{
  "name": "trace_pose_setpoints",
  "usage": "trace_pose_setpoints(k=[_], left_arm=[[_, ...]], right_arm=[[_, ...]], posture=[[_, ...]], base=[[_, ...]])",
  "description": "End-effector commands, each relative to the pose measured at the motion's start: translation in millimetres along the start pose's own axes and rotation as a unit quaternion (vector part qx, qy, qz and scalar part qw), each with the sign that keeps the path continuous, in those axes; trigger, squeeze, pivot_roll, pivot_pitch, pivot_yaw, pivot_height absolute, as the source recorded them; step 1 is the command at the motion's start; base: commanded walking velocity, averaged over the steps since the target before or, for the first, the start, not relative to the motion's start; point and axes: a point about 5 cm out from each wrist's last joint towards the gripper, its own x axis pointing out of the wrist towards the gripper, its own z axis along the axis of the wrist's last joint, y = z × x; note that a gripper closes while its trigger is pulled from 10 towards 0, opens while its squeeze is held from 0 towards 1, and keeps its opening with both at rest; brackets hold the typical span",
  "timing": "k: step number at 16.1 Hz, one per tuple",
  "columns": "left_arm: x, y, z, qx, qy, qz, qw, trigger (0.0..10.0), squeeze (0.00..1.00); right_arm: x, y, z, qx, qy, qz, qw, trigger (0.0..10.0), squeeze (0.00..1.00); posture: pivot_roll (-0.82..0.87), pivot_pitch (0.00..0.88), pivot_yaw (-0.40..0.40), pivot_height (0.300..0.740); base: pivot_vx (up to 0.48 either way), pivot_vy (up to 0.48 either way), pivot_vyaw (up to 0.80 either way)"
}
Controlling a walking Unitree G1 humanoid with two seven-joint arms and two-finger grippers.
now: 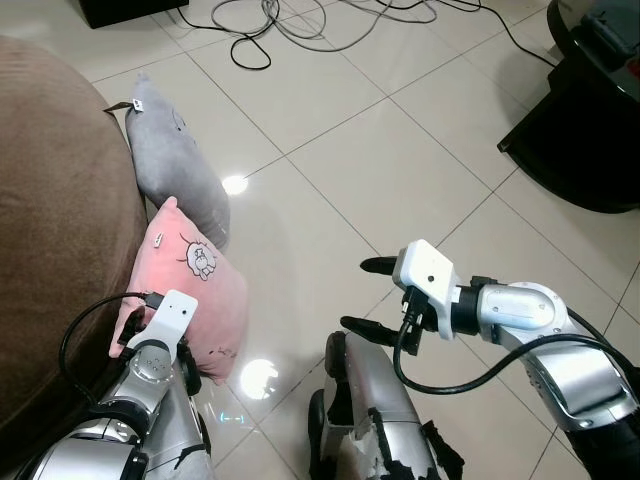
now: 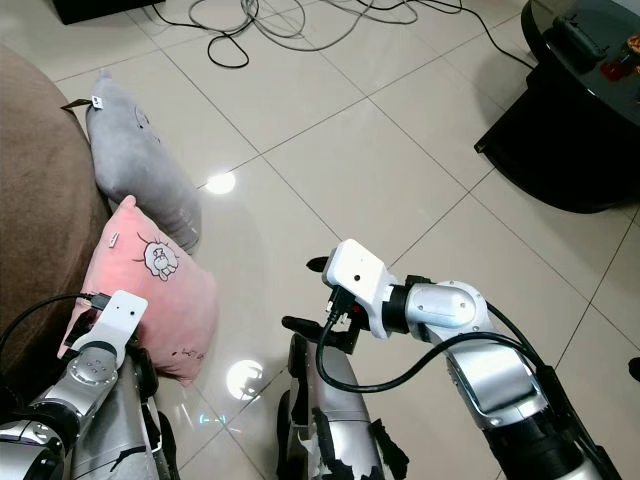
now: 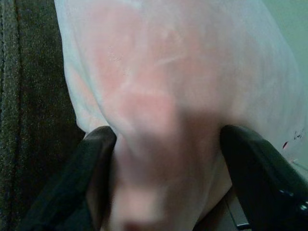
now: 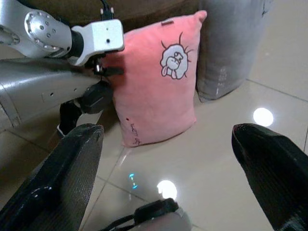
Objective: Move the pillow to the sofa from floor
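Note:
A pink pillow (image 1: pixel 200 290) with a small cartoon print stands on the tiled floor, leaning against the brown sofa (image 1: pixel 50 200). My left gripper (image 3: pixel 168 183) is at the pillow's near lower corner. The wrist view shows soft pink fabric bunched between the two black fingers (image 3: pixel 94 163), which are still open around the pillow (image 3: pixel 168 91). My right gripper (image 1: pixel 366 295) hovers open above bare tiles to the right of the pillow, with nothing between its fingers. The right wrist view takes in the whole pillow (image 4: pixel 159 86) and the left wrist (image 4: pixel 98 38) beside it.
A grey pillow (image 1: pixel 175 160) leans on the sofa just behind the pink one. Loose cables (image 1: pixel 290 25) lie on the floor farther off. A low black table (image 1: pixel 590 110) stands at the far right. Open tiles spread between them.

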Motion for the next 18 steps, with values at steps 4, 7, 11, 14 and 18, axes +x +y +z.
trace_pose_setpoints(k=[4,7,11,14,18], left_arm=[[-5.2,-13.5,-12,0.009,0.025,-0.017,1.000,0.0,0.00],[-5.4,-13.9,-13,0.003,0.026,-0.017,1.000,0.0,0.00],[-5.1,-12.1,-13,0.001,0.027,-0.017,0.999,0.0,0.00],[-4.9,-11.2,-14,0.000,0.028,-0.017,0.999,0.0,0.00],[-4.7,-11.2,-13,-0.003,0.027,-0.020,0.999,0.0,0.00]], right_arm=[[-5.1,2.8,1,0.004,0.007,0.003,1.000,10.0,0.00],[-5.3,4.5,3,0.008,0.010,0.013,1.000,10.0,0.00],[-7.8,2.7,3,0.010,0.011,0.012,1.000,10.0,0.00],[-14.4,-2.1,-1,0.013,0.015,0.010,1.000,10.0,0.00],[-16.4,-2.8,-10,0.015,0.019,0.007,1.000,10.0,0.00]], posture=[[-0.22,0.295,-0.264,0.562],[-0.22,0.294,-0.266,0.562],[-0.22,0.293,-0.265,0.562],[-0.21,0.291,-0.265,0.562],[-0.21,0.288,-0.263,0.562]], base=[[0.000,0.000,0.00],[0.000,0.000,0.00],[0.000,0.000,0.00],[0.000,0.000,0.00],[0.000,0.000,0.00]])
